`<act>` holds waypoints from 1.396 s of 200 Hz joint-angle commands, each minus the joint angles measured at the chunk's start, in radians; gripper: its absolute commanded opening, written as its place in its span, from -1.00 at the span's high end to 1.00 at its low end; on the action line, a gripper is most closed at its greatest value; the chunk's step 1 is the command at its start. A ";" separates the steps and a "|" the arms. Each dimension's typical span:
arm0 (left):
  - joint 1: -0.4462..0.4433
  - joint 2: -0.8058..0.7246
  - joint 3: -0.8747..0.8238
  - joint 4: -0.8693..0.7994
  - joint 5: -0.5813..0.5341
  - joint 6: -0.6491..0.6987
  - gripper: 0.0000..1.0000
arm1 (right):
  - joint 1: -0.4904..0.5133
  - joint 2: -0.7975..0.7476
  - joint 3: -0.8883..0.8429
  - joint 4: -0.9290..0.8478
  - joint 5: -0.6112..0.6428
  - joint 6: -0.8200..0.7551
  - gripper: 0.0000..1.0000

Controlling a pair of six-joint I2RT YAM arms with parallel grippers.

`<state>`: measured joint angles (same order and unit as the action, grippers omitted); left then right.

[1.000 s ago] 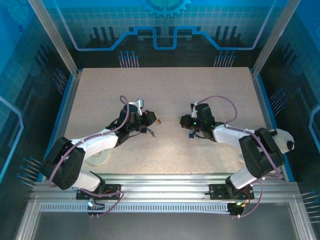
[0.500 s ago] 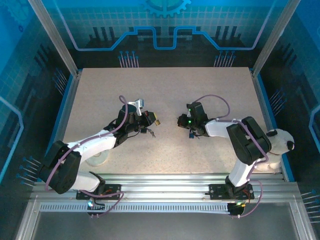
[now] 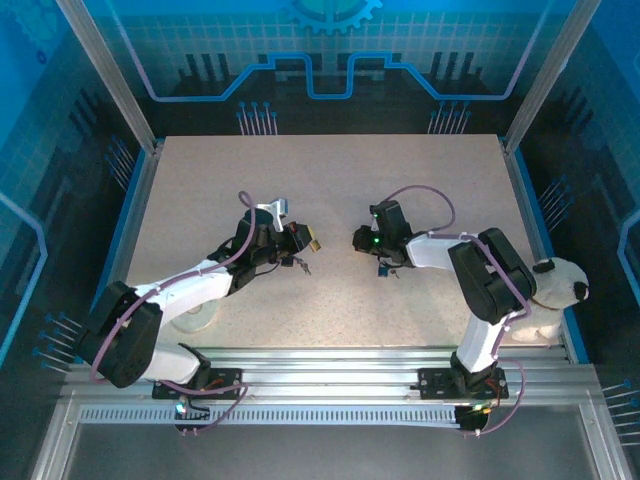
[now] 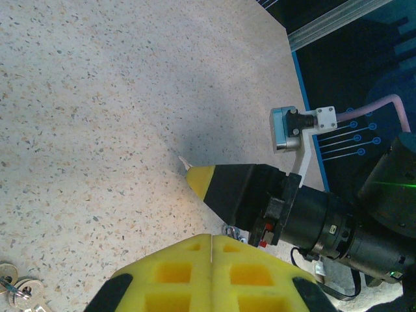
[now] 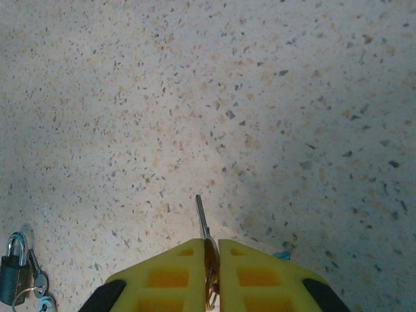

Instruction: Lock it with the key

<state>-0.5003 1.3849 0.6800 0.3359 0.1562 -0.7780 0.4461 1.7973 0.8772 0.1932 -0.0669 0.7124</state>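
My right gripper (image 5: 212,242) is shut on a small metal key (image 5: 201,214), whose blade sticks out forward between the yellow pads just above the speckled table. In the top view the right gripper (image 3: 358,240) faces my left gripper (image 3: 312,242) across a short gap at mid-table. The left gripper (image 4: 212,237) is shut, its yellow pads pressed together with nothing between them. A dark padlock (image 5: 12,270) with a silver shackle and a ring of keys lies on the table, just below the left gripper in the top view (image 3: 292,263).
A blue tag (image 3: 383,268) lies beside the right gripper. A white disc (image 3: 195,318) sits under the left arm. A white plush toy (image 3: 562,285) rests at the table's right edge. Spare keys (image 4: 16,292) lie near the left gripper.
The right arm has folded in and its gripper has shifted slightly left toward the left gripper, still holding the key. The left gripper has stayed in place.
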 commanded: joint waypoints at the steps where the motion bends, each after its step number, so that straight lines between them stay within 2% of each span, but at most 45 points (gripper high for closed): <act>1: -0.005 -0.012 0.016 -0.007 0.026 0.026 1.00 | 0.007 0.018 0.034 -0.030 0.006 -0.021 0.79; 34: -0.005 -0.013 0.017 -0.007 0.026 0.027 1.00 | 0.006 0.003 0.040 -0.048 0.004 -0.033 0.76; 93: -0.006 -0.014 0.021 -0.007 0.028 0.025 1.00 | 0.004 -0.009 0.057 -0.090 -0.008 -0.056 0.56; 121: -0.005 -0.014 0.021 -0.008 0.030 0.025 1.00 | 0.003 -0.051 0.062 -0.118 -0.021 -0.069 0.36; 156: -0.007 0.004 0.025 -0.009 0.038 0.026 1.00 | 0.005 -0.171 0.067 -0.193 -0.008 -0.121 -0.11; 174: -0.009 0.012 0.030 -0.010 0.040 0.026 1.00 | 0.006 -0.247 0.064 -0.243 0.014 -0.156 -0.24; 200: -0.012 0.021 0.049 -0.040 0.038 0.039 1.00 | 0.015 -0.377 0.036 -0.308 0.093 -0.202 -0.45; 234: -0.030 0.036 0.076 -0.085 0.022 0.062 1.00 | 0.032 -0.540 -0.035 -0.387 0.261 -0.238 -0.99; 252: -0.040 0.039 0.084 -0.106 0.006 0.072 1.00 | 0.046 -0.615 -0.067 -0.433 0.358 -0.238 -1.00; 279: -0.055 0.042 0.114 -0.157 -0.020 0.098 1.00 | 0.081 -0.733 -0.162 -0.391 0.452 -0.235 -1.00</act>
<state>-0.5407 1.4155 0.7406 0.2356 0.1658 -0.7280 0.4900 1.1469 0.7902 -0.1677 0.2363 0.4946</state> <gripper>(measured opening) 0.047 0.999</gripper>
